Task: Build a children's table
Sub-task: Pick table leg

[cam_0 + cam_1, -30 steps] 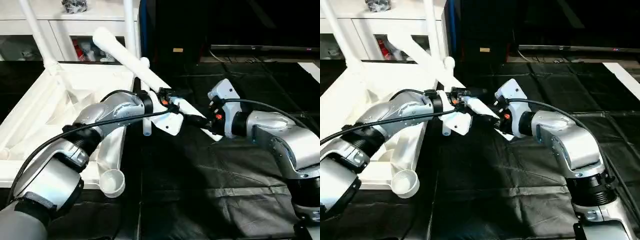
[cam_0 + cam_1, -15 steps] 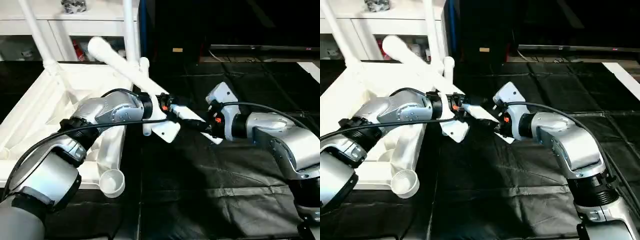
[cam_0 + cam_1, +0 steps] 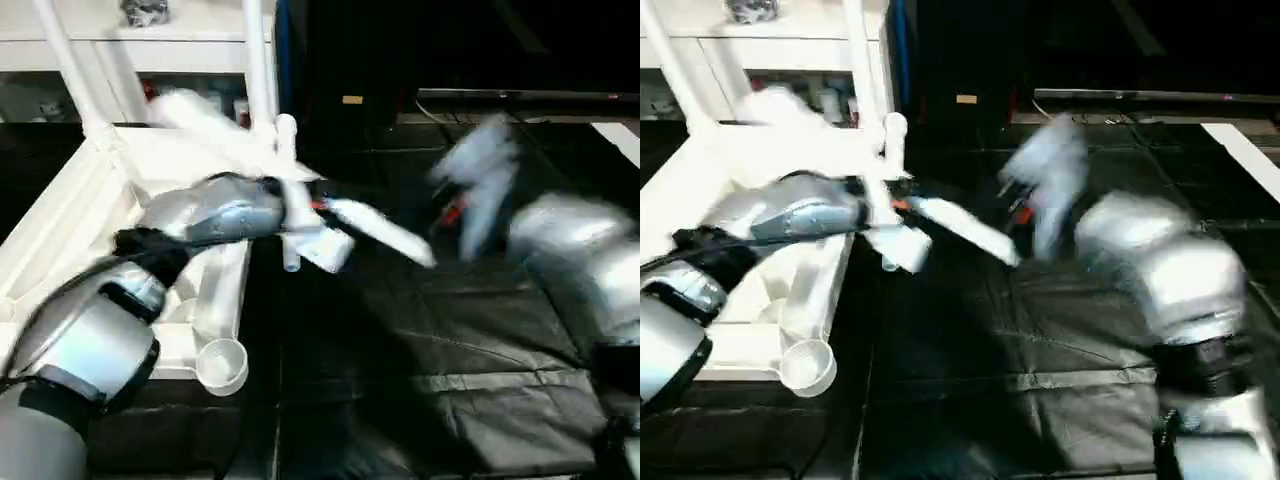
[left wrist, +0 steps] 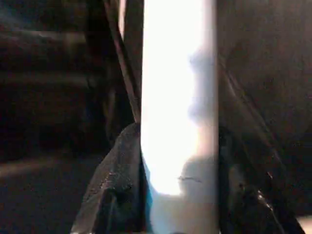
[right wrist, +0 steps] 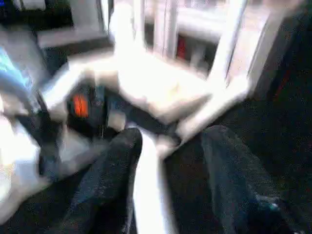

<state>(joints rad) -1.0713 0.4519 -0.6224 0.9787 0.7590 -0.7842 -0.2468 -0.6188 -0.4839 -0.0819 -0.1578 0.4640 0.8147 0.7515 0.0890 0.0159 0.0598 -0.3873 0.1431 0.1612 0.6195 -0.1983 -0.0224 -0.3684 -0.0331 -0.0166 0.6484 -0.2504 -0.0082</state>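
Left gripper [image 4: 178,195] clamps the leg [image 3: 375,228] (long axis slanting right, toward the robot); right gripper's [image 5: 170,161] fingers spread apart.

The white table top [image 3: 60,215] lies underside up, 2 legs [image 3: 65,65] upright, another leg [image 3: 375,228] slanting.

We can read no text, label, brand, number or sign anywhere in these blurred views, neither on the white plastic parts nor on the silver arms.

Leg [image 3: 375,228] lies right of upturned tabletop [image 3: 60,215].
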